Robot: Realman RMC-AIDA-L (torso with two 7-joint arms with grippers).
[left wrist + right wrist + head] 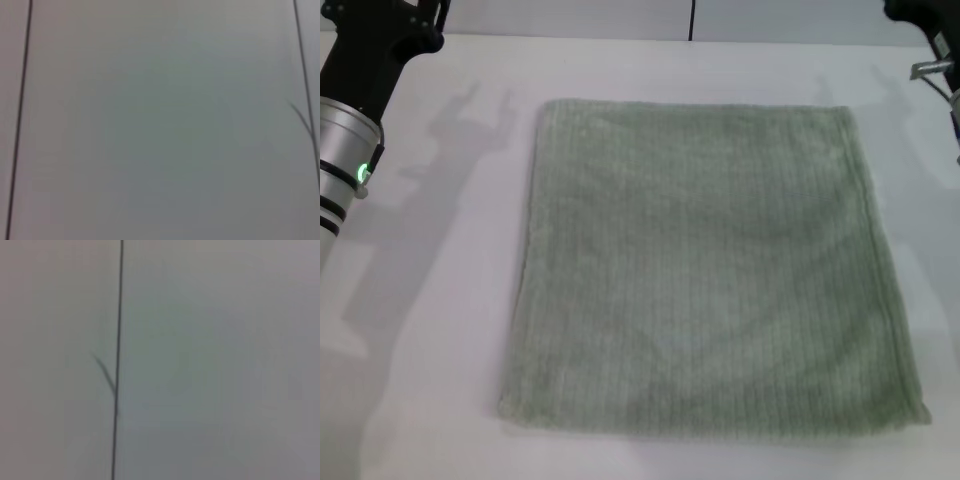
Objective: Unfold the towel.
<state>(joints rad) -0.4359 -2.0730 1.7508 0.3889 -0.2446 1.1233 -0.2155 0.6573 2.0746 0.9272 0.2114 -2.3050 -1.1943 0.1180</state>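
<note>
The towel lies spread flat on the white table, a pale sage-green, roughly square cloth with fine ribbed rows. In the head view my left arm rises at the far left corner, well clear of the towel. Only a bit of my right arm shows at the far right corner, also away from the cloth. Neither gripper's fingers show in any view. Both wrist views show only a pale wall with thin dark seams.
Bare white table surrounds the towel on all sides, wider on the left. Behind the table's back edge stands a pale wall with a dark vertical seam.
</note>
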